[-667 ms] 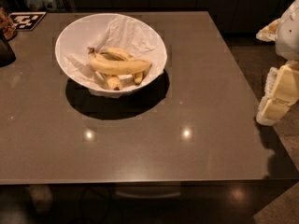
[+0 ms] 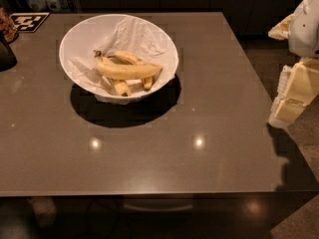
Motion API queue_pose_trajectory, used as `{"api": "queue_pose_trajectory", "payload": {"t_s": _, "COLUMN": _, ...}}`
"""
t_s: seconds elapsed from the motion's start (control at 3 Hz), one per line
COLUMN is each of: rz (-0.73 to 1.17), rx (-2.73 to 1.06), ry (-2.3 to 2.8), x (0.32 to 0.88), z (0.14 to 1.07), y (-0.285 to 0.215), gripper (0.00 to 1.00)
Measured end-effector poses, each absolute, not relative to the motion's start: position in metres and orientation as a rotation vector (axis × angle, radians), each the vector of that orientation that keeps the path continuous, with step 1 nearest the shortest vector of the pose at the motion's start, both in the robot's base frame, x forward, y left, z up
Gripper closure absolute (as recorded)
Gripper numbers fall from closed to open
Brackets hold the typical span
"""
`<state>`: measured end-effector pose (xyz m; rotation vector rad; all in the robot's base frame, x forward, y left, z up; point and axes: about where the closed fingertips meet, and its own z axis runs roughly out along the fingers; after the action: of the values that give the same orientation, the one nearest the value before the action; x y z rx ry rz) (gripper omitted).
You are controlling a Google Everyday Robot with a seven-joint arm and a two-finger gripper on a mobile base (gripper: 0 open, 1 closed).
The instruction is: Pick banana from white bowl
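Tabletop scene with fruit container and arm. The white bowl (image 2: 74, 48) stands on the grey-brown table (image 2: 214, 118) at about 11 o'clock from the table's centre, casting a dark shadow towards 6 o'clock. Crinkled white paper (image 2: 137, 36) lines its inside and rises highest at the bowl's 1 o'clock wall. Within the bowl lies a small pile of fruit. The banana (image 2: 127, 70) rests on top, near the bowl's centre, lying almost crosswise with its dark stem tip at 9 o'clock and its tapered end at 3 o'clock. It is long, gently curved and pale yellow, with faint brown flecks along the skin. A shorter banana (image 2: 130, 58) lies touching it on the 12 o'clock side, and two stubby ones (image 2: 121, 87) show beneath it at 6 o'clock, their ends dark. The gripper (image 2: 291, 96), a cream and white assembly, hangs beyond the table's 3 o'clock edge, well apart from the bowl and touching nothing; it is spread wide open. A black-and-white marker (image 2: 30, 20) lies flat at the table's 10 o'clock corner, with a dark object (image 2: 6, 54) just beside it at the 9 o'clock edge. Two bright light spots (image 2: 198, 142) reflect off the table towards 6 o'clock.
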<state>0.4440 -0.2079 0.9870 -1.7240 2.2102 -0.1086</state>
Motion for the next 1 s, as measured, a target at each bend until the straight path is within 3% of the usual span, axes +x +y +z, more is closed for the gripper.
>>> {"api": "queue_pose_trajectory", "payload": {"t_s": 0.67, "rz": -0.104, "rx": -1.978, "ry": 2.105, "x": 0.479, "z": 0.987, "y": -0.143, "gripper": 0.00}}
{"api": "queue_pose_trajectory", "payload": {"t_s": 1.0, "rz": -0.115, "rx": -1.975, "ry": 2.081, "x": 0.484, "z": 0.990, "y": -0.137, "gripper": 0.00}}
